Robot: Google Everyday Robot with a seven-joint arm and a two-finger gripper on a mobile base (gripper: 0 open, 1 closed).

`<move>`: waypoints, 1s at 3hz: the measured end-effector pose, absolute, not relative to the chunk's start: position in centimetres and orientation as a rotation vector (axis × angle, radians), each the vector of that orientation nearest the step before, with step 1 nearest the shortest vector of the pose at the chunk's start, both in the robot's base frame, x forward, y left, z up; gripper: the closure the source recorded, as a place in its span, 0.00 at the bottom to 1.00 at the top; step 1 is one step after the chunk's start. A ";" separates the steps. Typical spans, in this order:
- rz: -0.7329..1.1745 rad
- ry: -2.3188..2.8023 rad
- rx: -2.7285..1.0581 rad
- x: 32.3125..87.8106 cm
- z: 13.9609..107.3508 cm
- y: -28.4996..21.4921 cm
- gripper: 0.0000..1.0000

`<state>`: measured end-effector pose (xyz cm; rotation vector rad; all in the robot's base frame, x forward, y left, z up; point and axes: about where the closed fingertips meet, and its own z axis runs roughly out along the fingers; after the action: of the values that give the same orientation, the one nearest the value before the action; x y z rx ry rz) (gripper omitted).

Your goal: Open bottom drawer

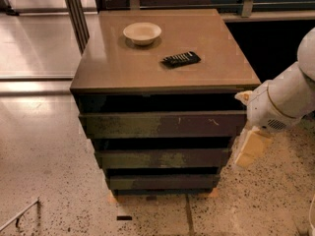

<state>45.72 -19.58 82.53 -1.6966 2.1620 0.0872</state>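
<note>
A brown cabinet (162, 65) stands in the middle of the camera view with three flat handleless drawer fronts. The bottom drawer (162, 182) is the narrowest and lowest front, close to the floor, and looks pushed in. Above it are the mid-sized front (162, 158) with a pale patch and the widest front (162, 124) with small white scratches. My gripper (250, 149) hangs at the end of the white arm (290, 95) just to the right of the cabinet, level with the upper two drawers and above the bottom one. It touches nothing.
A cream bowl (141, 33) and a black remote (181, 59) lie on the cabinet top. Speckled floor surrounds the cabinet. A metal frame post (76, 14) stands behind on the left, and a dark shelf unit (275, 38) is behind on the right.
</note>
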 end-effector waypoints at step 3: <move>0.198 2.162 -1.691 46.4 72.5 -17.4 0.00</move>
<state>46.43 -17.43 72.49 -1.6914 2.1618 0.1982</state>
